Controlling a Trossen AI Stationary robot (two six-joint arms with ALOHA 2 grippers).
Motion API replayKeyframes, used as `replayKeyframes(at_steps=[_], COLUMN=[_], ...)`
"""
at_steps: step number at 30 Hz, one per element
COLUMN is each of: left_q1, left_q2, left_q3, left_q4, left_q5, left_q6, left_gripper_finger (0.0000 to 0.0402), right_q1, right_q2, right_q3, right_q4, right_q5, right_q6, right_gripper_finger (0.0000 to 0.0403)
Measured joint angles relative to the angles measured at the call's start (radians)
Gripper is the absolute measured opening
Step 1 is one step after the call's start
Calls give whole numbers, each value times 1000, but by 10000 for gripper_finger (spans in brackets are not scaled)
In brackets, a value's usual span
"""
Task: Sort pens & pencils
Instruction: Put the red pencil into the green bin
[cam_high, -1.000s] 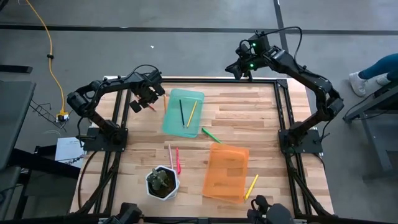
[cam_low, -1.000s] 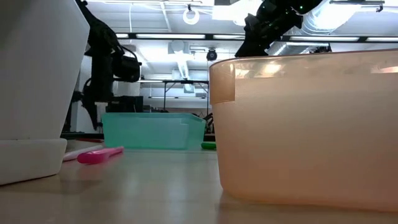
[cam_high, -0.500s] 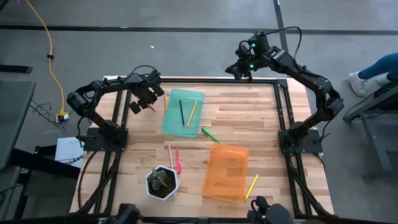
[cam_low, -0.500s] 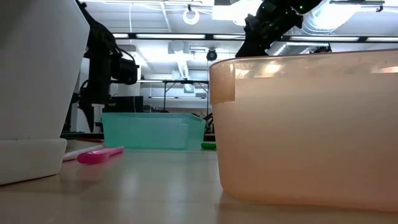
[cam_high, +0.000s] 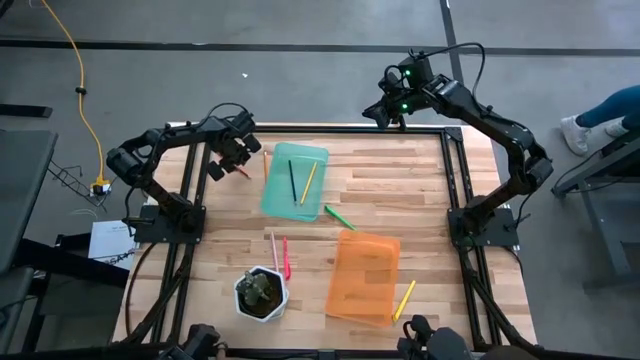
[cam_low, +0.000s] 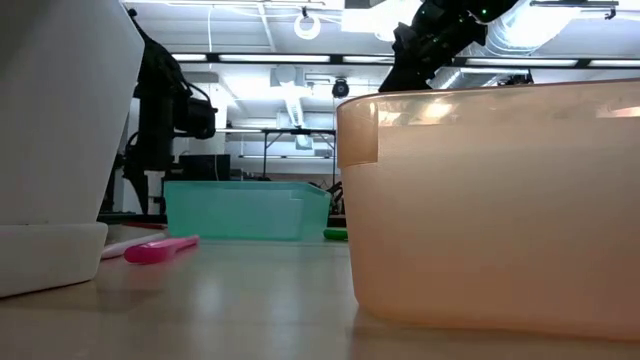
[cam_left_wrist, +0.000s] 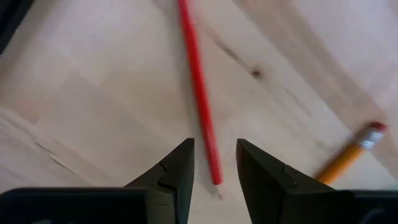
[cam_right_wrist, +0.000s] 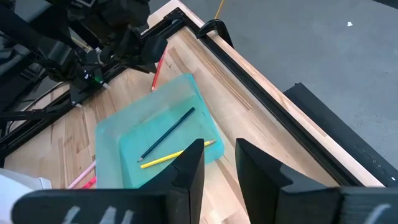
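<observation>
My left gripper (cam_high: 238, 160) hovers open over the table's far left part, beside the green tray (cam_high: 278, 200). In the left wrist view its fingers (cam_left_wrist: 214, 165) stand on either side of the near end of a red pencil (cam_left_wrist: 199, 93), which lies flat on the wood; they do not touch it. An orange-yellow pencil with an eraser (cam_left_wrist: 348, 158) lies close by. The tray holds a dark pencil (cam_high: 292, 180) and a yellow one (cam_high: 308, 183). A green pen (cam_high: 340, 216), a pink and a peach stick (cam_high: 281, 255) and a yellow stick (cam_high: 404, 300) lie on the table. My right gripper (cam_high: 383, 110) waits open, high over the far edge.
An orange tray (cam_high: 345, 300) sits near the table's near edge, filling much of the low view (cam_low: 490, 200). A white plant pot (cam_high: 240, 296) stands near the near left. Bare wood lies at the far right. A person's leg (cam_high: 600, 115) shows beyond the right side.
My left gripper has shifted a little toward the table's left edge, still over the red pencil. Nothing on the table has moved.
</observation>
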Motion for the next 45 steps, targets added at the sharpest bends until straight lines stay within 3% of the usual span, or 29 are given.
replayKeyframes(at_steps=[6,45], left_q1=[-2,-1], left_q2=[0,18], left_q3=[-45,-47], left_q4=[29,65], left_q5=[24,-32], left_q6=[0,-74], left_gripper_finger=[108,108], right_q1=[0,0], right_q2=[0,0], right_q3=[0,0], right_q4=[-1,-13], right_q5=[2,31], right_q6=[0,-3], right_gripper_finger=[83,83])
